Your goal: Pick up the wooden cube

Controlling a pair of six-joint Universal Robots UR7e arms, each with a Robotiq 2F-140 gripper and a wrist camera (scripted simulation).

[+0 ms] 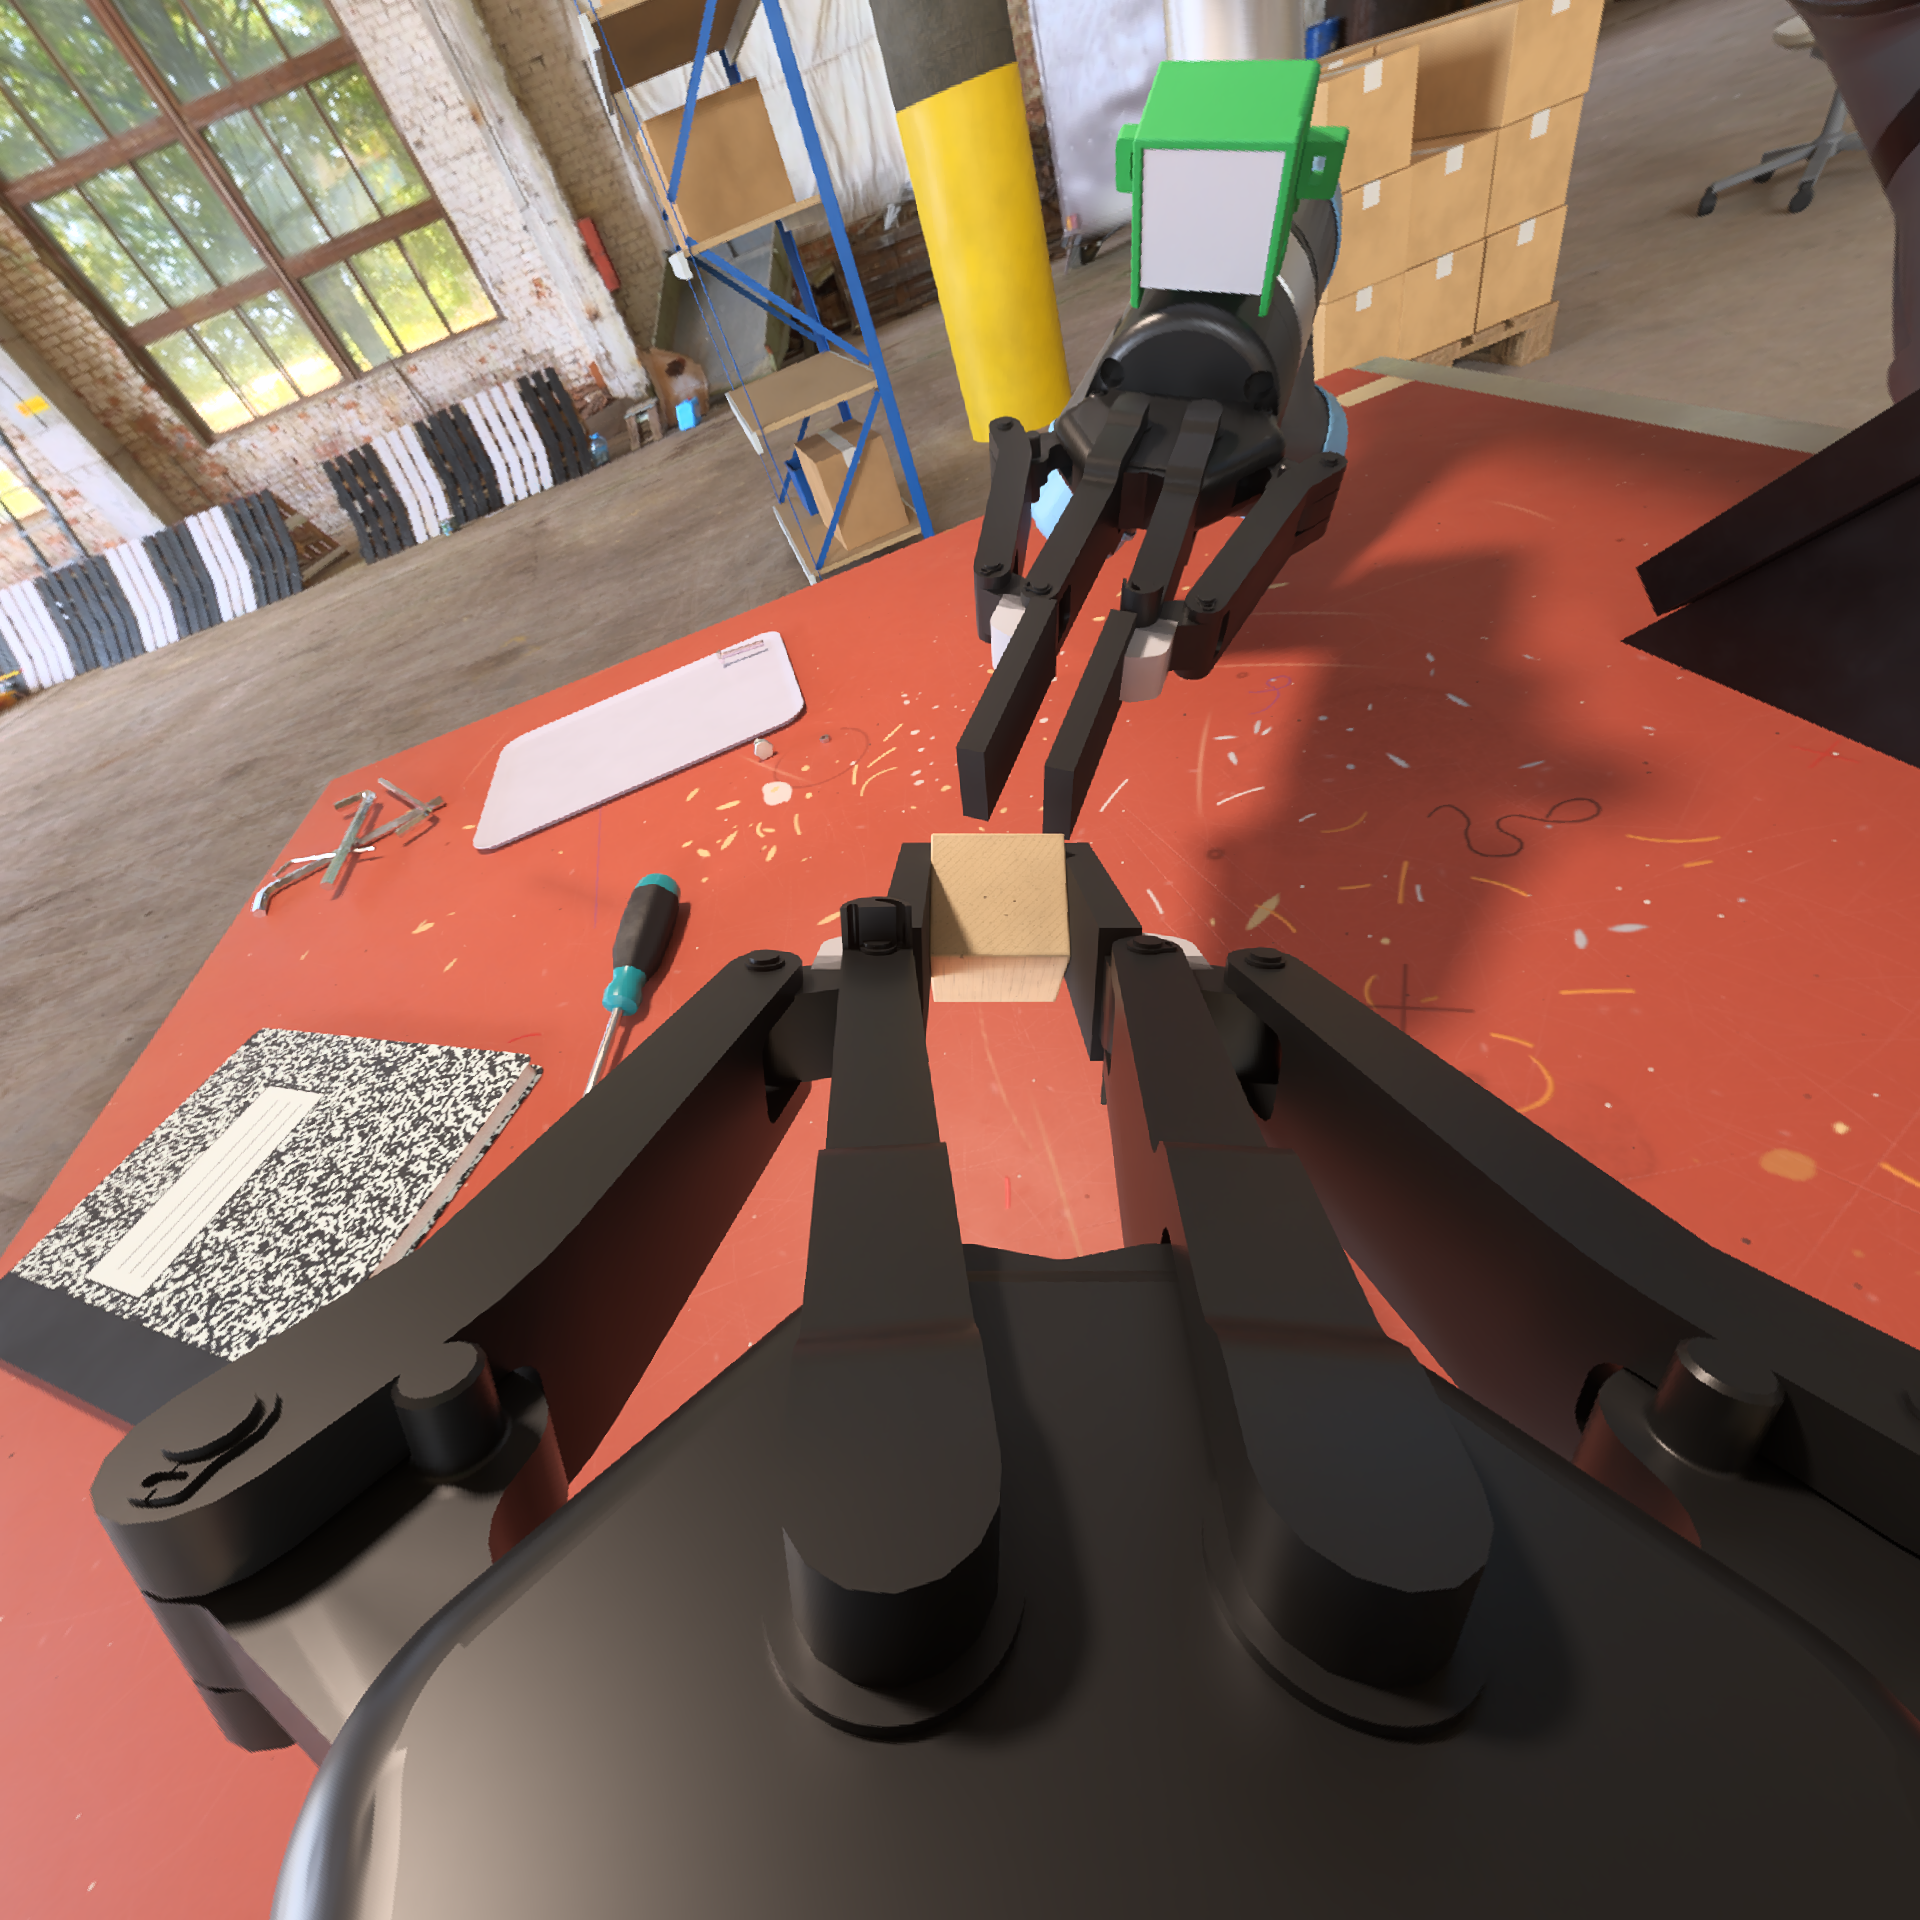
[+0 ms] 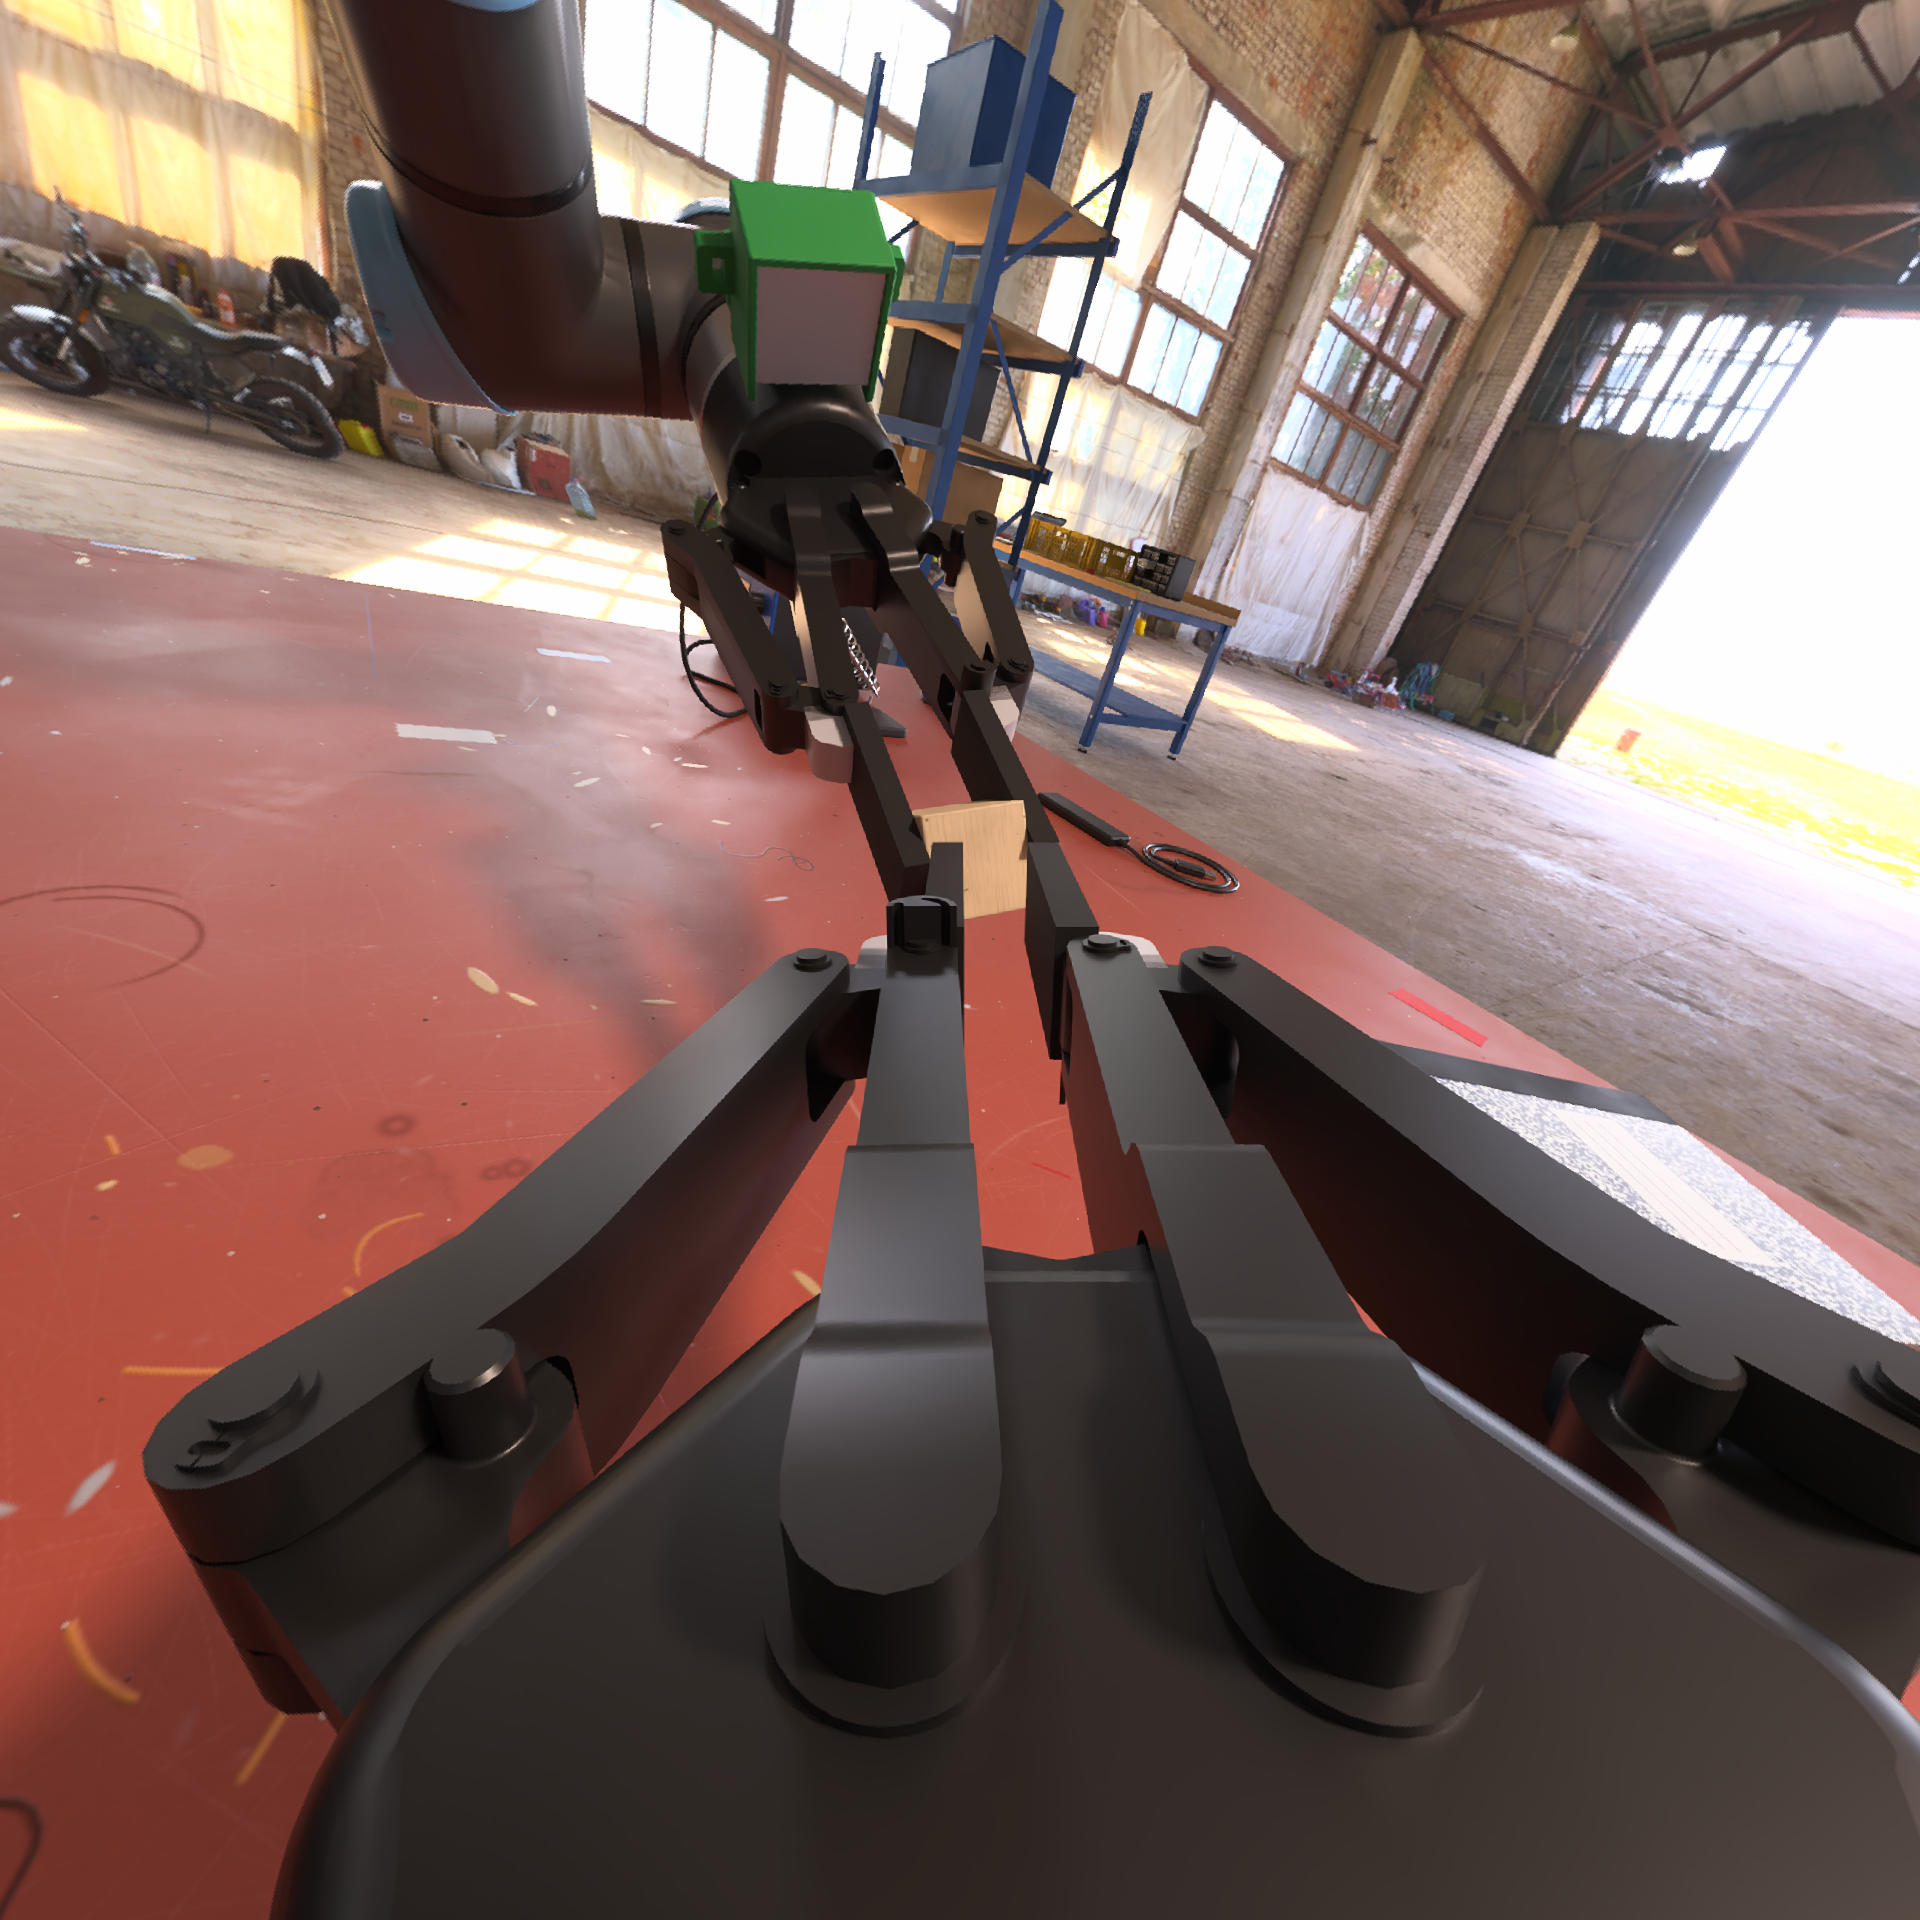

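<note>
In the left wrist view, the wooden cube [image 1: 1000, 904] is seen clamped between the two fingers of the left tool [image 1: 1000, 935], one finger pressed flat against each opposite side face so that the grip is square and the block cannot twist. It is held just above the red table [image 1: 1455, 1039], and whether it has cleared the surface cannot be told. The right tool [image 1: 1023, 774] is seen opposite, its narrowly parted fingers aimed at the cube and stopped just short of it, with nothing held. A screwdriver [image 1: 639, 951], a notebook [image 1: 270, 1184] and a white board [image 1: 644, 738] are left aside, well clear.

In the right wrist view, the cube [image 2: 982, 857] is seen beyond the right tool [image 2: 995, 904], gripped by the left tool [image 2: 971, 831]. The cube is shown as pale, fine-grained wood with crisp edges and plain faces, one lit and one shaded.
</note>
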